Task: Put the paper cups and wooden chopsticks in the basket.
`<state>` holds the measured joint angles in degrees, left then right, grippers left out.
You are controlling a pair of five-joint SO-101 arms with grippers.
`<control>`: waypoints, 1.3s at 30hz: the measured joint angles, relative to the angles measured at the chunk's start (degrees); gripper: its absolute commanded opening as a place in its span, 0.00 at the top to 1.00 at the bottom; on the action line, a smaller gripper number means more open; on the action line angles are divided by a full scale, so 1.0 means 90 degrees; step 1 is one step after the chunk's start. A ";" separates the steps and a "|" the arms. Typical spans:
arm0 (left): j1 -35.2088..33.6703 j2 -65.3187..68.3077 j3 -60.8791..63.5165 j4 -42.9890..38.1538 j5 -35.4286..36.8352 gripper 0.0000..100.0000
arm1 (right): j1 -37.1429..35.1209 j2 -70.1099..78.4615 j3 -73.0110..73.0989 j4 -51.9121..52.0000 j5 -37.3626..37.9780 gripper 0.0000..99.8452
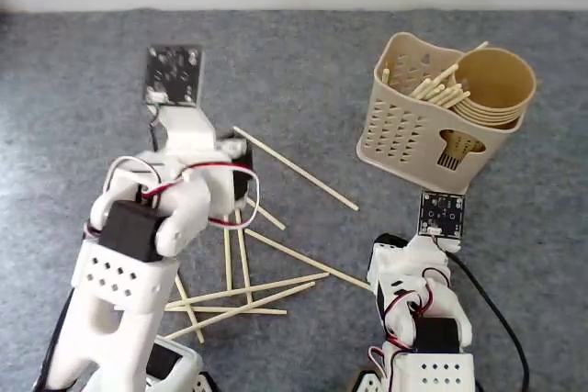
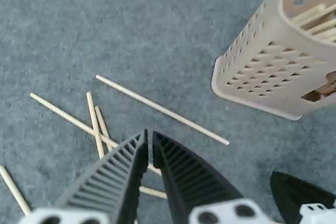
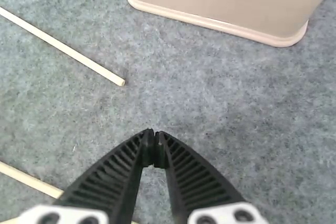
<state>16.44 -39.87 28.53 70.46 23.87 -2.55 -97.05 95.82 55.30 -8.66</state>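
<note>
**High view.** Basket: pale perforated plastic, upright at the far right of the grey carpet. Paper cups: tan, nested, apparently several though the count is unclear, already inside the basket. Stored chopsticks: a bundle leaning inside the basket beside the cups. Loose chopsticks: thin pale wood, crossed in a heap on the carpet between the two arms. Lone chopstick: lies flat and apart, between the heap and the basket.

**Left wrist view.** Left gripper: fingers pressed together, nothing held; hangs over the heap's edge, with the lone chopstick just ahead. The step in hand is judged to be picking that stick. It is best done by spreading the fingers first, descending square across the stick's middle so it stays level, and keeping off its crossed neighbours. A round sliver like this will probably roll, so the fingers should meet the carpet before closing.

**Right wrist view.** Right gripper: closed on nothing; hovers above the carpet near the basket's base, with the lone chopstick's tip off to one side.
</note>
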 measured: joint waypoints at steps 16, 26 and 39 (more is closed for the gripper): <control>-0.1241 0.0000 0.2882 -0.2774 -0.0781 0.80 | 0.0000 0.0000 0.0000 0.0000 0.0000 0.99; -0.1250 0.1074 0.2237 -0.2383 -0.0664 0.83 | 0.0000 0.0000 0.0000 0.0000 0.0000 0.99; -0.1250 0.4943 -0.0645 -0.1035 -0.0586 0.91 | 0.0000 0.0000 0.0000 0.0000 0.0000 0.99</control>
<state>5.19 4.62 22.73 61.14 18.59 -2.55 -97.05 95.82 55.30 -8.66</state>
